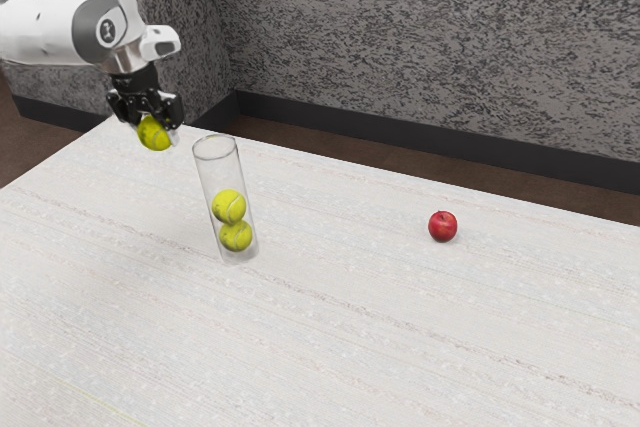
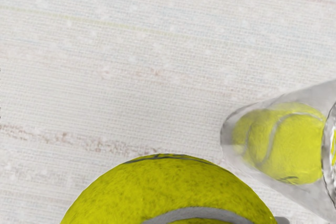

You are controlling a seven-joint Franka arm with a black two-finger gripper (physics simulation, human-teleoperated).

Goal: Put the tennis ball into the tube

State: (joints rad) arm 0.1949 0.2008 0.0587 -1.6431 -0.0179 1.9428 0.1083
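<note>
Reaching in from the exterior view's left with the white arm [image 1: 38, 30], bending downward at the wrist [image 1: 103, 25], pointing the black gripper [image 1: 157, 130] down with a slight tilt, clamping from both sides, poised aloft

tube [image 1: 218, 173]: clear, glossy | tennis balls [image 1: 229, 207]: matt | apple [image 1: 443, 227]: smooth | tabletop [image 1: 350, 357]: cloth-like, matt

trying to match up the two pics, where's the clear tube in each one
Exterior view: left of centre, the clear tube stands upright on the table with two tennis balls inside.
Wrist view: at the right edge, partly cut off by it, seen from above at a slant.
Shared landmark: the held tennis ball, beside the tube's open top in the exterior view and large at the lower edge in the wrist view.
</note>
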